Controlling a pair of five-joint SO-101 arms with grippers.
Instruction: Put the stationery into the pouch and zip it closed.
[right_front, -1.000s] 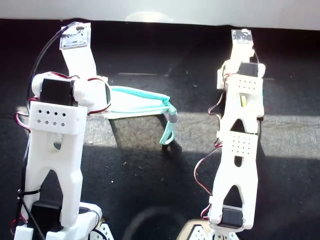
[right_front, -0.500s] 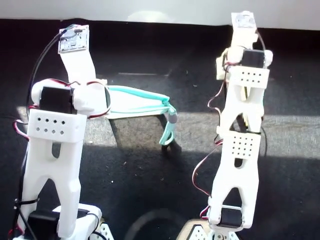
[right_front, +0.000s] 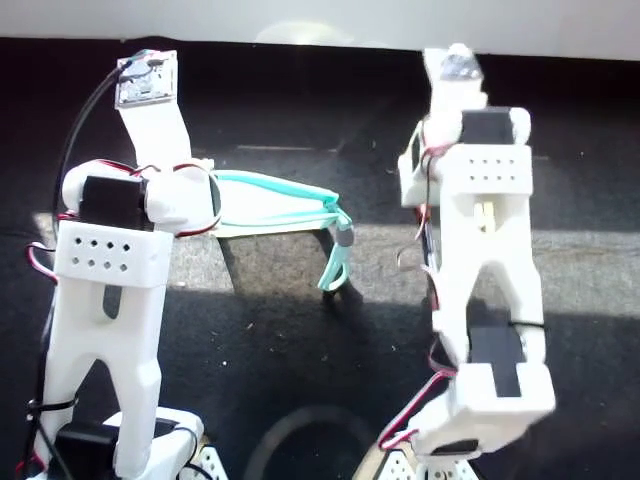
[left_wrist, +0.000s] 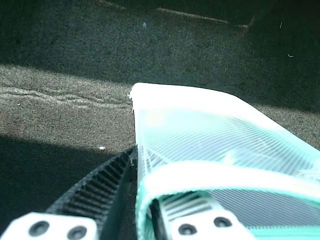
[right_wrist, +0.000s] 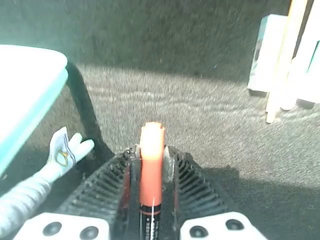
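Note:
A teal and white mesh pouch (right_front: 275, 205) hangs above the dark mat, held at its left end under the left arm (right_front: 110, 250). In the left wrist view my left gripper (left_wrist: 135, 157) is shut on the pouch's teal rim (left_wrist: 200, 175), and the mesh body (left_wrist: 210, 135) stretches away from it. The pouch's grey and teal strap (right_front: 338, 260) dangles from its right end. My right gripper (right_wrist: 150, 150) is shut on an orange marker (right_wrist: 151, 170) that stands between its fingers. It hangs to the right of the pouch (right_wrist: 25, 95), with the strap end (right_wrist: 62, 150) close by.
More stationery lies farther off on the mat: a white and teal box (right_wrist: 269, 55) and some pale sticks (right_wrist: 287, 60) beside it. The right arm (right_front: 485, 250) stands tall over the right half of the mat. A white edge borders the far side.
The right arm has folded upward, its forearm now nearer the camera and its wrist shifted left. The left arm and pouch have barely moved.

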